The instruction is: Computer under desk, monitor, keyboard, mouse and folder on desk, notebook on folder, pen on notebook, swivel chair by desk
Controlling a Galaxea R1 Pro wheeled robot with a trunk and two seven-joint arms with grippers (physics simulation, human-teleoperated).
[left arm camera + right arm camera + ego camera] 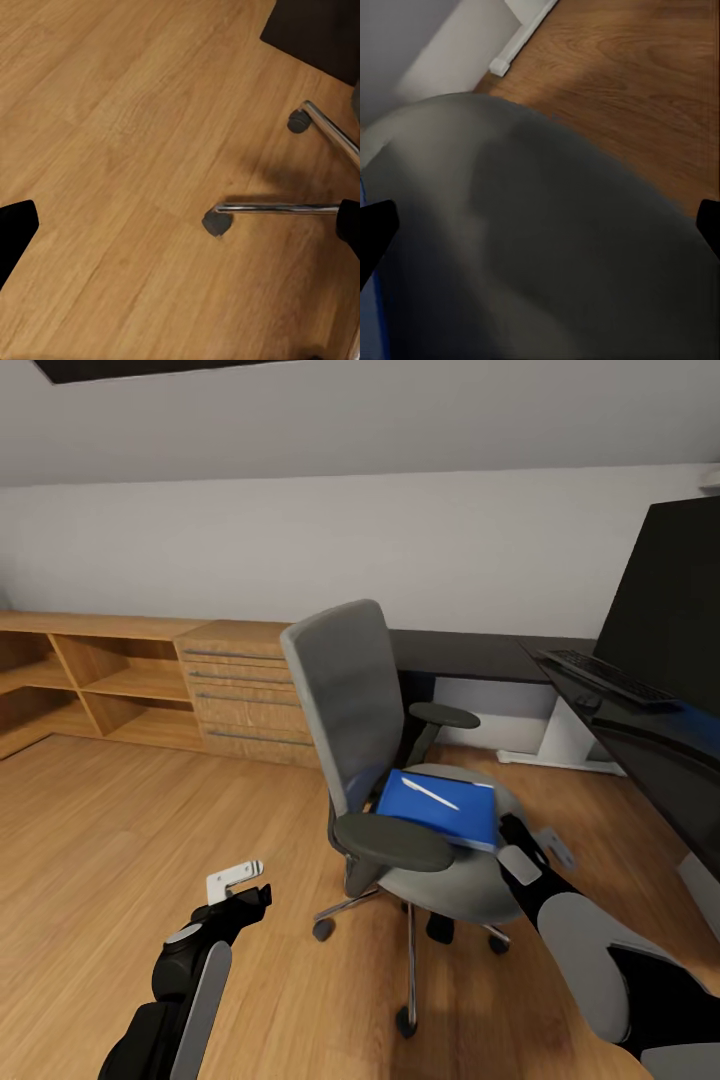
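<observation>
The grey swivel chair [345, 690] stands mid-floor, its front toward the desk [480, 655]. On its seat lies the blue folder [440, 812] with the white pen [430, 793] on top. The monitor [670, 610], keyboard [605, 677] and mouse [587, 701] sit on the desk at the right. My right gripper [535, 845] hovers open at the seat's right edge, over the grey seat [555, 225], with the folder's edge [367, 315] beside it. My left gripper [243, 888] is open above the floor, left of the chair's chrome base [277, 208]. Notebook and computer are out of view.
An oak drawer unit [240, 690] and low oak shelving [100, 680] line the far wall on the left. Oak floor [120, 840] stretches to the chair's left. The chair's castors [217, 222] and star legs spread near my left arm. A white desk leg [560, 745] stands behind the chair.
</observation>
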